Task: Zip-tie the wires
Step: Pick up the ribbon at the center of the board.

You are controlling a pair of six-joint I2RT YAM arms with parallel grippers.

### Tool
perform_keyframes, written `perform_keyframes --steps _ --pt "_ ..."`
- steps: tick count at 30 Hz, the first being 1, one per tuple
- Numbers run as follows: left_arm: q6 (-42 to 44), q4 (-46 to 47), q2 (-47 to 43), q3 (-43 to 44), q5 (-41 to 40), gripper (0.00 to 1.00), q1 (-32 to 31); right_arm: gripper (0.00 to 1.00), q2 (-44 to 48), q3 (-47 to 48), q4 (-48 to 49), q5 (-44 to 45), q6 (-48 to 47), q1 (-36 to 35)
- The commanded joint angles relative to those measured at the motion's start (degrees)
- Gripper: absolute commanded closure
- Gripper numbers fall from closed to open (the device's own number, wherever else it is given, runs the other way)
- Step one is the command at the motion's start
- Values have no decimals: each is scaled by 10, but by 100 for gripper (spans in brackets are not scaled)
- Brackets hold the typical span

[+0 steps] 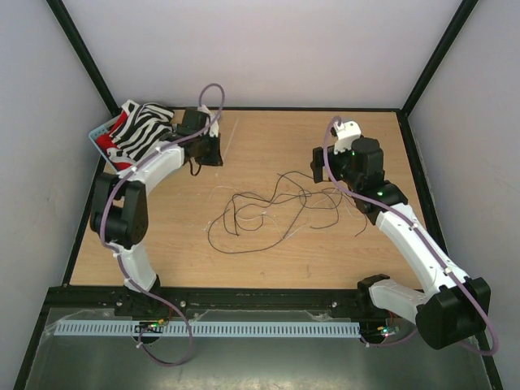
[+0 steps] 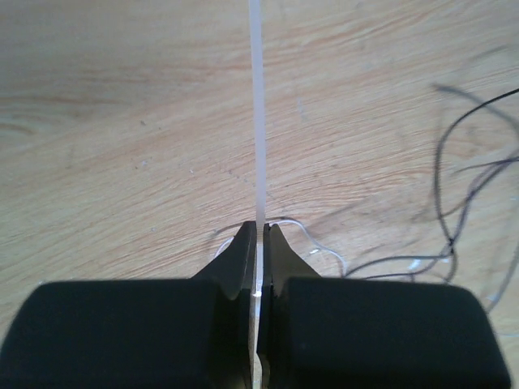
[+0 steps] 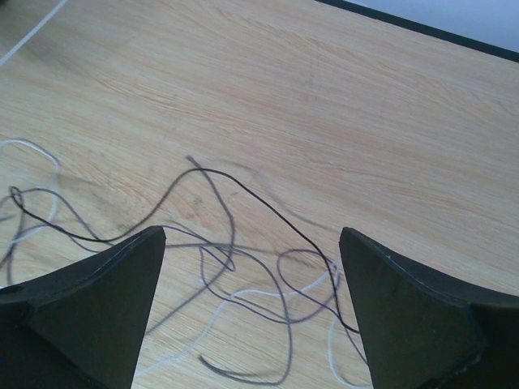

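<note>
The wires (image 1: 276,203) lie in a loose dark tangle with a few pale strands in the middle of the wooden table. My left gripper (image 1: 210,151) is at the back left, to the left of the tangle. In the left wrist view it (image 2: 259,228) is shut on a thin white zip tie (image 2: 257,121) that runs straight out ahead over the table; wires (image 2: 451,194) lie to its right. My right gripper (image 1: 319,169) hovers over the tangle's right end. In the right wrist view it (image 3: 253,237) is open and empty, with wire loops (image 3: 235,267) on the table between its fingers.
A zebra-striped cloth (image 1: 145,130) sits in a basket at the table's back left corner, beside my left arm. A black frame edges the table (image 1: 268,276), and white walls close it in. A white slotted strip (image 1: 211,329) lies in front of the arm bases.
</note>
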State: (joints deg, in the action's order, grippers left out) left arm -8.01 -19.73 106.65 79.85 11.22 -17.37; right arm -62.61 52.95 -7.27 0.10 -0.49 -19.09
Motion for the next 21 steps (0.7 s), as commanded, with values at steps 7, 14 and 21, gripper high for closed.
perform_keyframes --steps 7,14,21 --pt "-75 148 -187 -83 153 100 21 4 22 -86 229 -275 189 2" --pt "-119 241 -299 -155 264 100 10 10 -16 -146 490 -424 398 -18" --pt "-140 282 -401 -205 266 100 -27 14 -48 -132 569 -431 449 -87"
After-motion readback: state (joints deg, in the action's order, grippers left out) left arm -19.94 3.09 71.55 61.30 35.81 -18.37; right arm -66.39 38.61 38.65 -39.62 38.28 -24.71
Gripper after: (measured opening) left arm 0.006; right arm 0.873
